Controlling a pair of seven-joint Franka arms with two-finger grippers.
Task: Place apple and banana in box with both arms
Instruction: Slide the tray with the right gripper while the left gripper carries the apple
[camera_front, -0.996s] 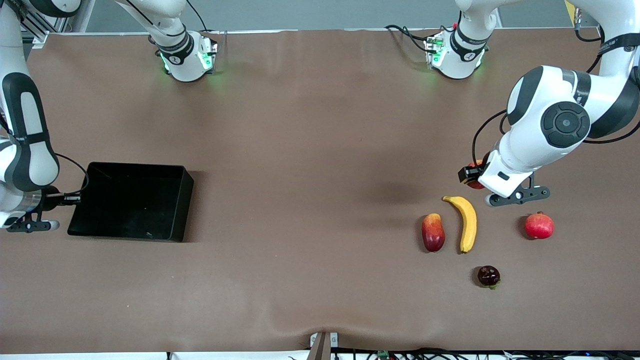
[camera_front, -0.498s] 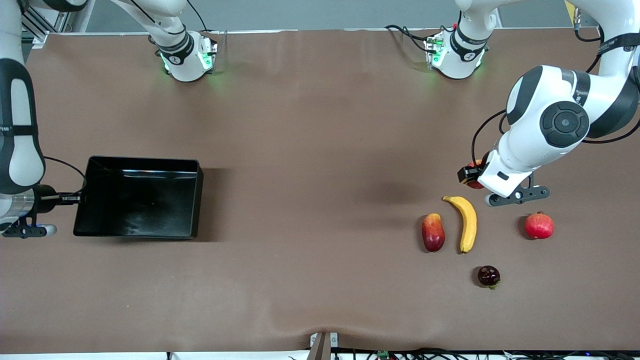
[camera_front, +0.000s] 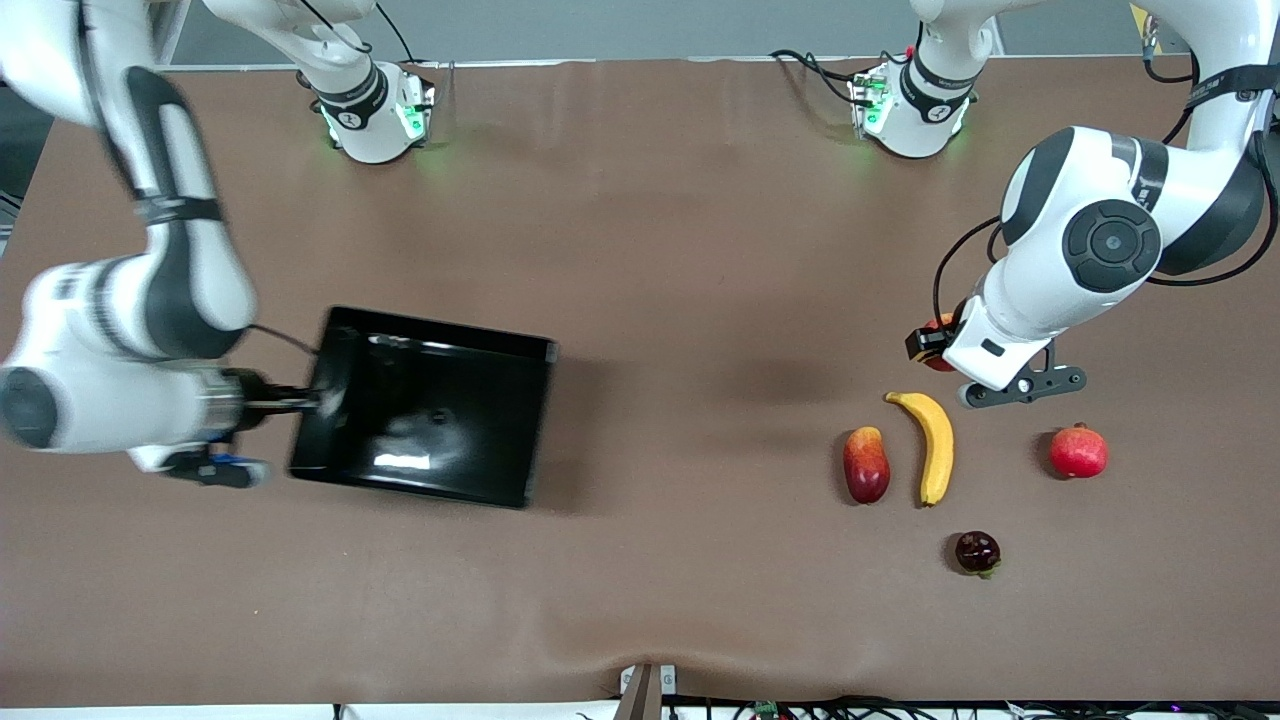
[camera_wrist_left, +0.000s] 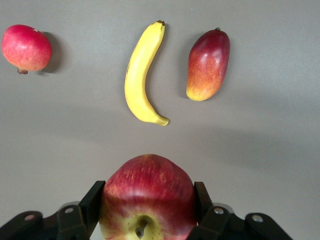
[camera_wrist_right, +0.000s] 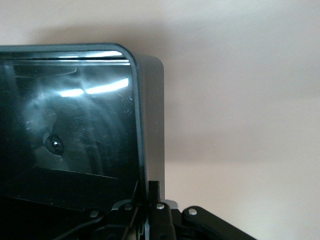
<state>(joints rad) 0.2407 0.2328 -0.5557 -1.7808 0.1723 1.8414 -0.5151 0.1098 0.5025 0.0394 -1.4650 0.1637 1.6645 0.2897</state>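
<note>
Both arms gripping
Left gripper (camera_wrist_left: 148, 220) fingers clamp the apple (camera_wrist_left: 148, 199) above the banana (camera_front: 932, 446); right gripper (camera_wrist_right: 150, 202) fingers pinch the box (camera_front: 425, 405) wall.

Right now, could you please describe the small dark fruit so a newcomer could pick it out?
Look at the fruit cluster at the left arm's end of the brown table. Nearest the front camera, just past the long yellow banana, sits the small dark maroon round fruit, the darkest there.

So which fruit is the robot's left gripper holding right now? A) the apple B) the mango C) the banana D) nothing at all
A: in the left wrist view the left gripper has its fingers pressed on both sides of the apple, while the banana and the mango lie on the table.
</note>
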